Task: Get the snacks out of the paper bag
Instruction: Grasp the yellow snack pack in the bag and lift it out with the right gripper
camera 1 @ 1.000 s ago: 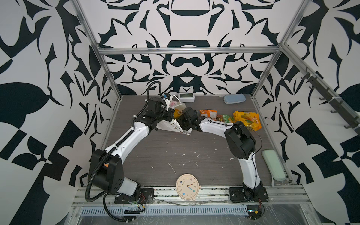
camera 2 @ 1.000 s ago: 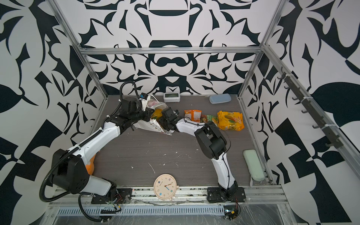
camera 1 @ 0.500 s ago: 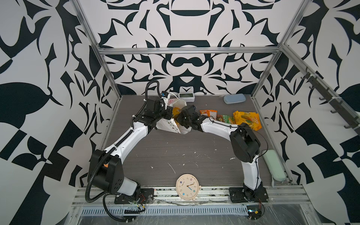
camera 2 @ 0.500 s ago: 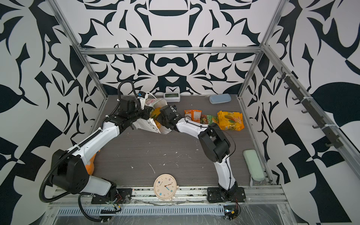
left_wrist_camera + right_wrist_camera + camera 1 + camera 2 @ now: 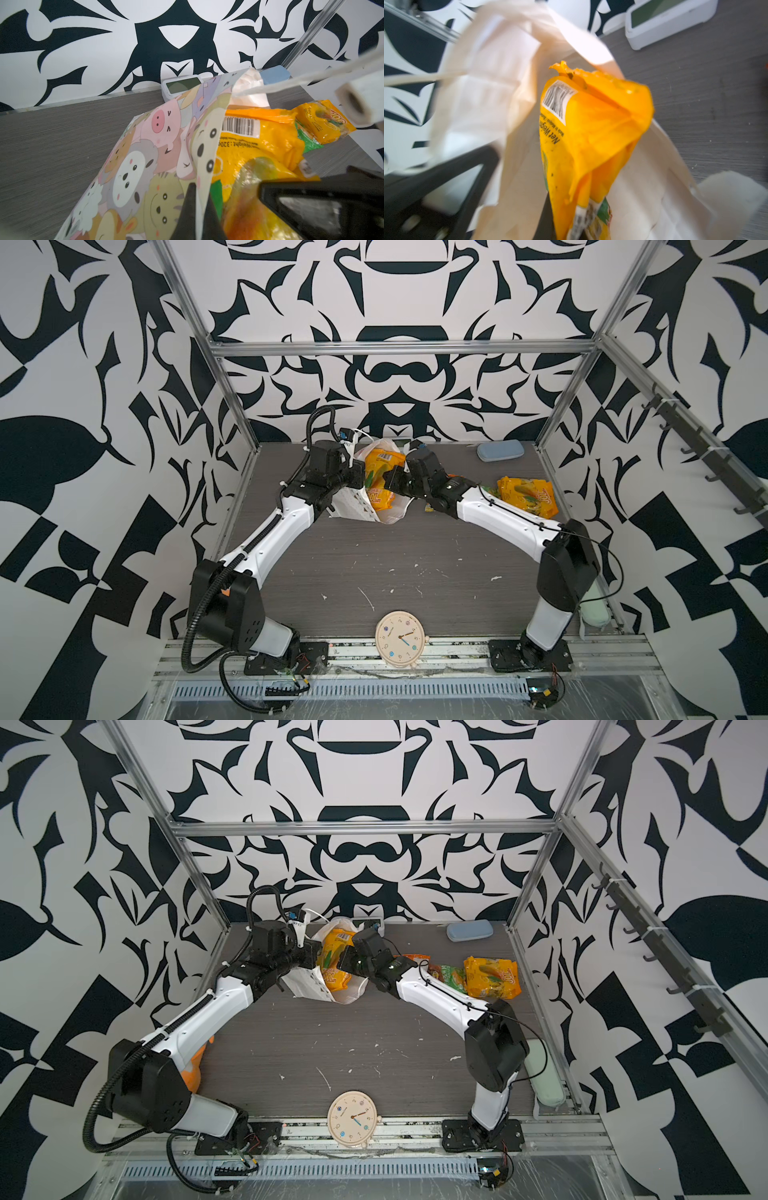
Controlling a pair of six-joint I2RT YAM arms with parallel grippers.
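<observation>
The paper bag [image 5: 353, 506] [image 5: 305, 984] lies tilted at the back middle of the table, its mouth turned up and to the right. My left gripper [image 5: 360, 479] [image 5: 200, 193] is shut on the rim of its cartoon-animal side [image 5: 145, 166]. My right gripper [image 5: 388, 485] [image 5: 566, 226] is shut on a yellow-orange snack packet [image 5: 380, 477] [image 5: 591, 128] that sticks halfway out of the bag's mouth. Three more snacks lie on the table to the right: a yellow one [image 5: 492, 977], a green one [image 5: 451, 975] and an orange one [image 5: 409, 959], the last two partly behind the right arm.
A white digital display [image 5: 181, 85] stands against the back wall behind the bag. A blue case [image 5: 500, 450] lies at the back right. A round clock [image 5: 400, 639] sits at the front edge. A pale green case [image 5: 546, 1077] lies along the right rail. Something orange [image 5: 195, 1069] shows behind the left arm's base.
The right gripper has shut on the yellow-orange packet at the bag's mouth, and more of the packet now shows outside the bag. The left gripper keeps its hold on the rim.
</observation>
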